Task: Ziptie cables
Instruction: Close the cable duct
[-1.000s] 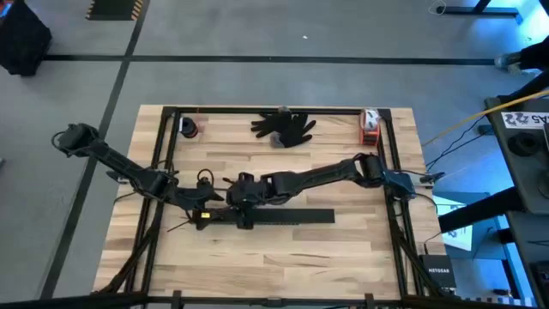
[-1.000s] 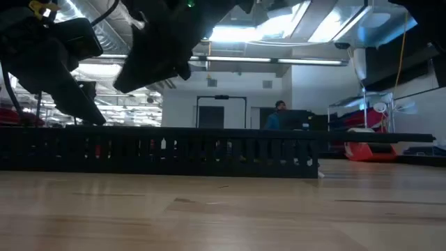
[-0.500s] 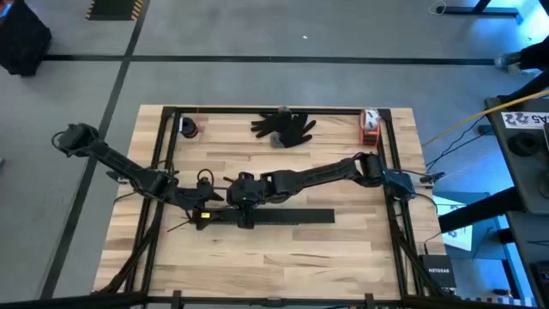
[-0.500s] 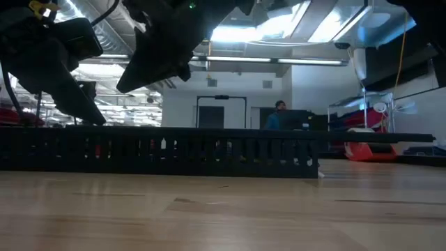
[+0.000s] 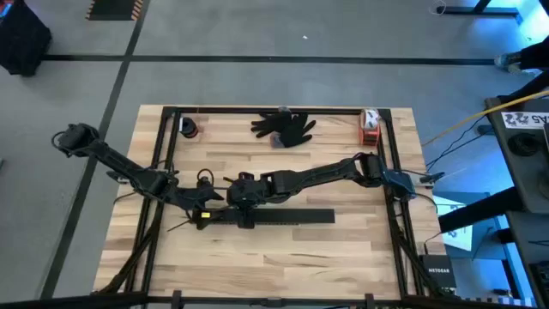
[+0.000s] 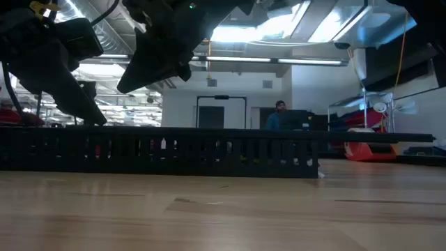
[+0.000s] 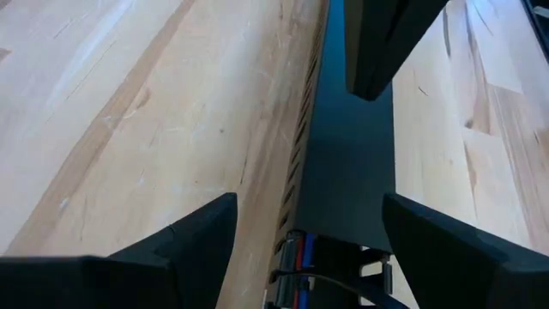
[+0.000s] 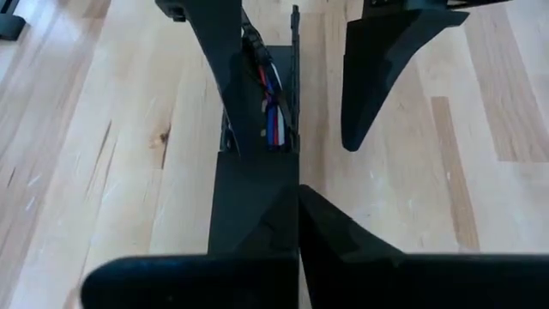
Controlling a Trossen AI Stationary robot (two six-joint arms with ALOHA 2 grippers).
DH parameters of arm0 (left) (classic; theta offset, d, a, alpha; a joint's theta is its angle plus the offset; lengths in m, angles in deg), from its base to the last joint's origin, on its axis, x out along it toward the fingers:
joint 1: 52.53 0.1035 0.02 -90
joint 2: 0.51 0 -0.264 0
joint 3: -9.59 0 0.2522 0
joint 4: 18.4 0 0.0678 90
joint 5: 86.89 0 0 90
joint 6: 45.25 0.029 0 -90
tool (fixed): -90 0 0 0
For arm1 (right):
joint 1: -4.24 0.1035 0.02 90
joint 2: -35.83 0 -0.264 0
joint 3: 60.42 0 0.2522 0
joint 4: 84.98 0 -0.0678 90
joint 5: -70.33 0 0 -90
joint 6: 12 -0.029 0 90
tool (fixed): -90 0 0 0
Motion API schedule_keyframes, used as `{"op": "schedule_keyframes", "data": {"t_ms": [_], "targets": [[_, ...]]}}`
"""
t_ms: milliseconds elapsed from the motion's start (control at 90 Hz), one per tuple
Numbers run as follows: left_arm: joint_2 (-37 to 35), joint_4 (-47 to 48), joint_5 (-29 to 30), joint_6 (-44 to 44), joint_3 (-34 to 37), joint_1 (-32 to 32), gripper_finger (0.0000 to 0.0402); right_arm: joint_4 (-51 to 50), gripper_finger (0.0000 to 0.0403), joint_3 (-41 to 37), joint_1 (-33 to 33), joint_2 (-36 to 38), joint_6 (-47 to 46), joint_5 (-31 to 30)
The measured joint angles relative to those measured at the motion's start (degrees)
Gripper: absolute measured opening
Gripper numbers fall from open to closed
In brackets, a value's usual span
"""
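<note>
High view first: we see both arms reaching to the middle of the wooden table (image 5: pixel 343 249), meeting over the end of a long black slotted bar (image 5: pixel 287 217) that lies crosswise just toward six o'clock of the table's centre. Our left gripper (image 5: pixel 208 206) comes in from nine o'clock and our right gripper (image 5: pixel 240 196) from three o'clock, the two just beside each other at the bar's nine o'clock end. In the left wrist view our left gripper (image 7: pixel 307 232) has its fingers (image 7: pixel 196 236) spread wide, straddling the bar (image 7: pixel 347 172), and the cables (image 7: pixel 298 257) show as red and blue strands tucked inside the channel between them. In the right wrist view our right gripper (image 8: pixel 298 225) has its fingers pressed together over the bar (image 8: pixel 249 202), with nothing that we can see held between them; the cables (image 8: pixel 271 107) lie in the channel just beyond. Low view shows the bar (image 6: pixel 160 152) lying flat across the table, with both arms above it. At twelve o'clock along the far edge rest a pair of black gloves (image 5: pixel 286 127), a small dark roll (image 5: pixel 189 128) and an orange and white object (image 5: pixel 370 125).
</note>
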Motion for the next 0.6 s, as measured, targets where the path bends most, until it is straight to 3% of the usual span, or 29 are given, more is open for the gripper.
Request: {"op": "schedule_keyframes", "data": {"t_ms": [144, 367, 600], "targets": [[0.0, 0.0, -0.8, 0.0, 0.0, 0.0, 0.0282, -1.5, 0.0000, -1.5, 0.6, 0.1, -0.4, 1.4], [0.0, 0.9, -9.7, -2.3, 0.0, -1.0, 0.0282, -0.5, 0.0000, -6.0, 2.8, 0.1, -2.8, 3.3], [-0.2, 6.8, -7.5, -4.9, -0.3, -5.1, 0.0282, 5.2, 0.0000, -10.2, 3.4, 0.3, -5.0, 3.2]]}}
